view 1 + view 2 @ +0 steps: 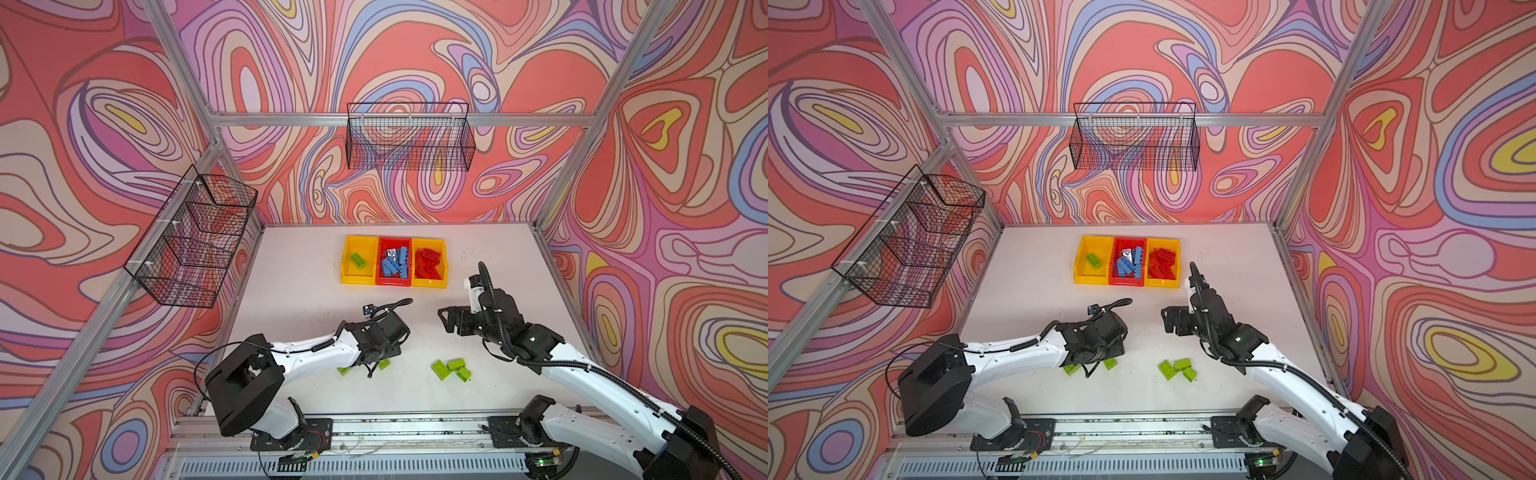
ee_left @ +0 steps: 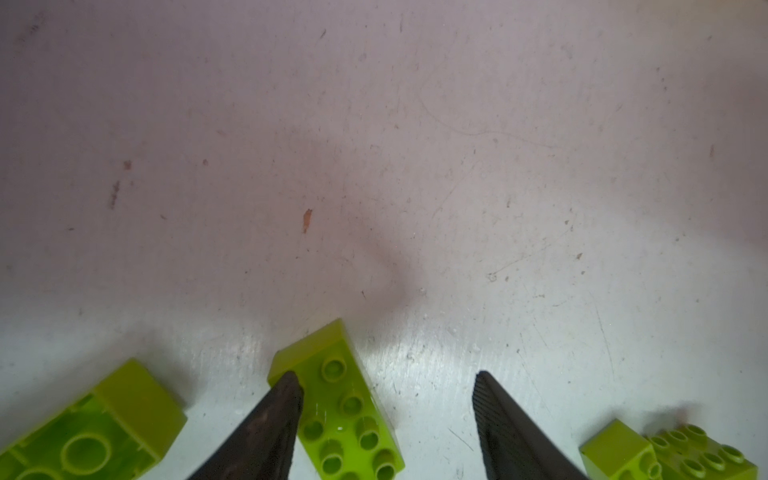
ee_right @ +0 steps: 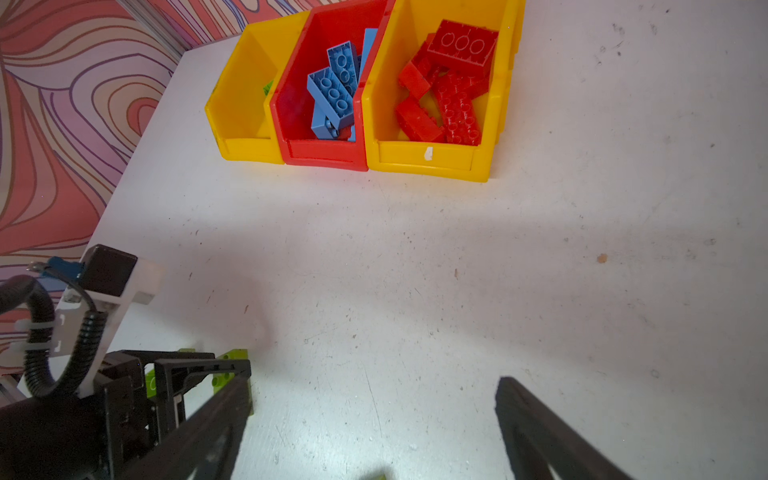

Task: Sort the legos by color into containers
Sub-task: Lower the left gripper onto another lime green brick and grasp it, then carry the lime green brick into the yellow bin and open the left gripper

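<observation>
Left pincer astride green brick; second green brick close beside, apart.

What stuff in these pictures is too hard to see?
- In both top views: a green brick is mostly hidden under the left arm.
- Left wrist view: the middle brick is cut off by the picture's edge.
- Right wrist view: the binned brick hides behind the yellow bin wall.

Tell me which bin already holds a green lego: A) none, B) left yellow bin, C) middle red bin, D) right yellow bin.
B: one green brick lies in the left yellow bin; the red bin holds blue bricks, the right yellow bin red bricks.
</observation>
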Controlling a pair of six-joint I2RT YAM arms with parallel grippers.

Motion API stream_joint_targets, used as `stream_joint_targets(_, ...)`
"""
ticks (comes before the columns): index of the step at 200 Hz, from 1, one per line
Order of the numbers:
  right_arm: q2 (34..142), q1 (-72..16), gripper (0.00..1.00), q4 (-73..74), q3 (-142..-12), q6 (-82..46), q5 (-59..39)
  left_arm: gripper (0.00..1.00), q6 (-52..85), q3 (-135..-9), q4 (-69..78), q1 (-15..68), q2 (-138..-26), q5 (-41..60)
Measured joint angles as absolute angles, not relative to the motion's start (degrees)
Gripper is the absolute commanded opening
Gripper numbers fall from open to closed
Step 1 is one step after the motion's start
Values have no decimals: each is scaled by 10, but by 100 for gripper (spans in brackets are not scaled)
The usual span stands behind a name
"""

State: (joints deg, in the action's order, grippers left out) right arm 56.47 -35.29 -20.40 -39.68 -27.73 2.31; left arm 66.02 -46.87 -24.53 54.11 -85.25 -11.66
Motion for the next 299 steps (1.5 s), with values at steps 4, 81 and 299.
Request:
stream_joint_targets(4, 565, -353, 97, -203, -396, -277, 23, 70, 660, -471, -251, 542, -853, -118)
stream_joint_targets(81, 558, -353, 97, -201, -382, -277, 23, 72, 680, -491, -315, 578, -811, -154)
stream_joint_targets(299, 515, -353, 97, -210, -355, -278, 17, 27, 705, -485, -313, 569, -914, -153)
